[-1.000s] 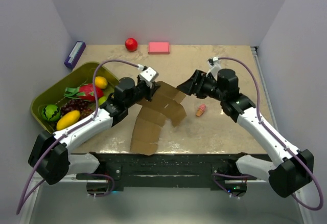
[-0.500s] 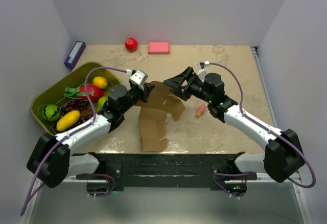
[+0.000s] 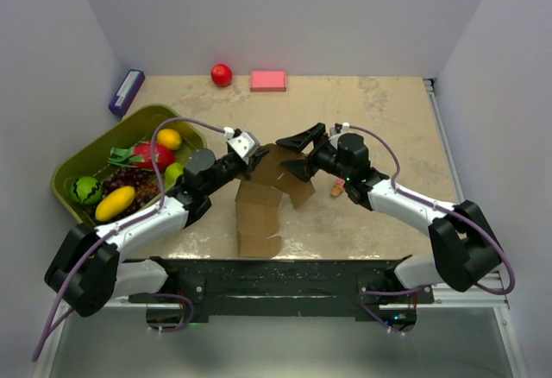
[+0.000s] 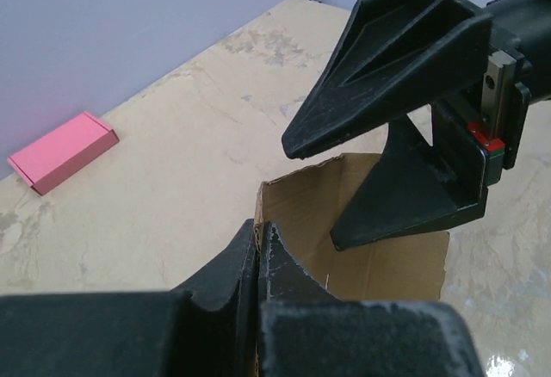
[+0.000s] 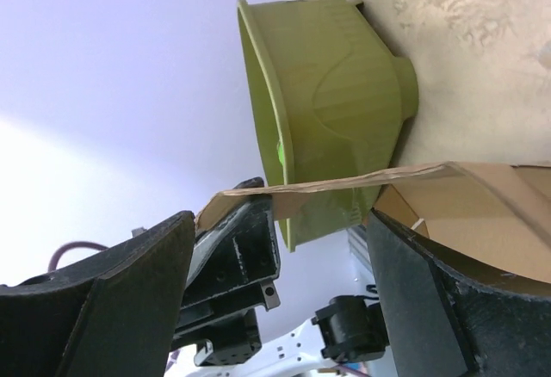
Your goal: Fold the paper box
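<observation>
Paper box (image 3: 261,201) sits mid-table (image 3: 379,110). It is a brown cardboard sheet, only partly folded. Its near end lies flat toward the table's front edge and its far end is lifted up between the two claws.

Left claw (image 3: 253,155) is closed tight, pinching the raised edge of the cardboard (image 4: 379,261) between its fingertips. The left wrist view shows that edge coming out right at the closed tips (image 4: 258,237).

Right claw (image 3: 295,154) is spread wide and grips nothing. Both fingers are above the upper flap. From its own camera the flap edge (image 5: 448,209) runs across the gap, and we can't tell if either finger touches it.

The green bin (image 3: 69,171) of fruit is to the left and the pink block (image 3: 268,80) is at the far edge. Both are well clear.

Handling, our guess:
- The box is light and thin, so it will likely slide on the smooth table unless one end is pinned.
- The panels look stiff but should hinge easily on the scored lines.
- The edges are weak, and a hard pinch or a twist would crease or tear them.

Best hold, as we judge it:
- Grip a flap's free edge, one finger on each face, close to a score line.
- Let the left claw anchor while the right one turns the flap.
</observation>
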Controlling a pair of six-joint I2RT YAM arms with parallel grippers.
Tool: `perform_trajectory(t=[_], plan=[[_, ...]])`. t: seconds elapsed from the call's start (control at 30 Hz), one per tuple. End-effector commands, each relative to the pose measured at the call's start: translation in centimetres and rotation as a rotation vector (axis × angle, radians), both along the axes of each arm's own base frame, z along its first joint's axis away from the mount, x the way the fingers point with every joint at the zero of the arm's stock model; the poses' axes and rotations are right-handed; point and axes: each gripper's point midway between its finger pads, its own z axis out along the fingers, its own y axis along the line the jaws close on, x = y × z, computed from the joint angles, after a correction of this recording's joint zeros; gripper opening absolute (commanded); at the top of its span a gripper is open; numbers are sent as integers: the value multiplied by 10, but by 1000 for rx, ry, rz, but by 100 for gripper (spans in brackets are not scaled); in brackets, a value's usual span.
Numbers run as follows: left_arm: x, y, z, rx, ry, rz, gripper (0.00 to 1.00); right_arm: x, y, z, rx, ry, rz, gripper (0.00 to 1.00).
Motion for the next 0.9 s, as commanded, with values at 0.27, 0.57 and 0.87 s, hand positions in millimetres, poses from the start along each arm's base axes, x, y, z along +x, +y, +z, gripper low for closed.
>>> perform_trajectory(t=[0.27,0.57,0.87], plan=[[-25,-12,19,88,-248,-138,0,-4,-31,-11,48,173,-148,83],[-40,-21,18,98,-313,-200,0,-8,-43,-24,40,220,-191,82],[-46,-32,12,101,-307,-230,0,-4,-35,-29,26,223,-155,77]])
